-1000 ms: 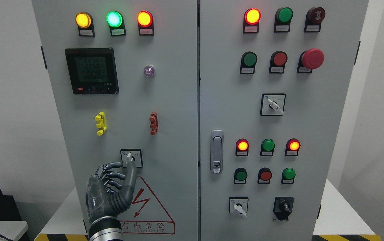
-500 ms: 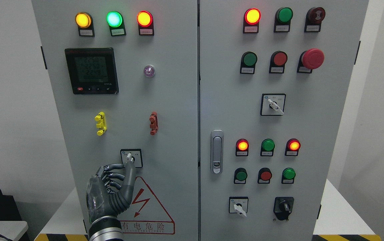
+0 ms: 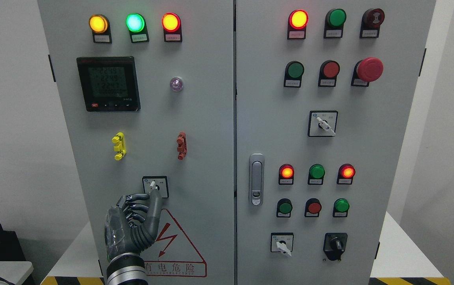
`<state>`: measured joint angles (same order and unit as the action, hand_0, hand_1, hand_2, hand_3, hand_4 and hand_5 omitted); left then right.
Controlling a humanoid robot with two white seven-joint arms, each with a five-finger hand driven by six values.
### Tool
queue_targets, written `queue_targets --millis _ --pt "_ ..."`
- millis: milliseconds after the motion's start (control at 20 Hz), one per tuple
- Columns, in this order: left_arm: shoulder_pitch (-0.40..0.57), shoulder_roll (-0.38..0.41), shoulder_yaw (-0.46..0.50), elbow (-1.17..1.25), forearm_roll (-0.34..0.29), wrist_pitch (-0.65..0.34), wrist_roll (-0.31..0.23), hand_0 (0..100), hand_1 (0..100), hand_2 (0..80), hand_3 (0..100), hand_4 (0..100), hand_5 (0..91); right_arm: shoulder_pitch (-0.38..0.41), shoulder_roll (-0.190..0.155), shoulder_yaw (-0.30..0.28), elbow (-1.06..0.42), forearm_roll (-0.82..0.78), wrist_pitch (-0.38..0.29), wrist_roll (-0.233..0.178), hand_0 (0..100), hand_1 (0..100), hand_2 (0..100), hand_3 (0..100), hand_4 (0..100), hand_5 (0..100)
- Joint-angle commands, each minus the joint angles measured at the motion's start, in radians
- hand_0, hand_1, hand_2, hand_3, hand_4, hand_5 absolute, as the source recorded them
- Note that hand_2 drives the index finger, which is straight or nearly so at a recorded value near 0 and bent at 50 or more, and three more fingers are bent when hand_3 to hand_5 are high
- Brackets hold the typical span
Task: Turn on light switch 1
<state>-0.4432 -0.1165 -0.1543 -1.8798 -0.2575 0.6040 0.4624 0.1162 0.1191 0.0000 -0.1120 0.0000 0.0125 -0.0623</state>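
While the left hand (image 3: 132, 225) rose from the bottom edge against the grey cabinet (image 3: 207, 118), its fingers (image 3: 155, 204) were curled together, the longest one reaching up to the small rotary switch (image 3: 155, 186) low on the left door. That fingertip seemed to touch the switch's white lever, though the contact was hard to make out. Below the switch sat a red warning triangle (image 3: 171, 237). Above it, a digital meter (image 3: 108, 84) glowed beneath amber, green and red lamps (image 3: 135, 22).
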Motion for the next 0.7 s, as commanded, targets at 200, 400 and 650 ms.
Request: queue_targets --millis 200,400,650 --pt "-0.019 0.0 -0.001 0.002 0.003 0.017 -0.005 27 41 46.8 73 84 87.9 0.0 0.0 0.017 0.0 -0.025 0.001 -0.001 12 39 0 0 0 0" --pt "-0.02 0.0 -0.001 0.004 0.009 0.019 -0.005 27 41 47.1 73 84 87.9 0.0 0.001 0.017 0.0 -0.025 0.001 -0.001 12 39 0 0 0 0" --pt "-0.022 0.0 -0.001 0.005 0.009 0.031 -0.005 27 41 47.2 73 84 87.9 -0.001 0.0 0.017 0.0 -0.025 0.0 -0.001 12 39 0 0 0 0"
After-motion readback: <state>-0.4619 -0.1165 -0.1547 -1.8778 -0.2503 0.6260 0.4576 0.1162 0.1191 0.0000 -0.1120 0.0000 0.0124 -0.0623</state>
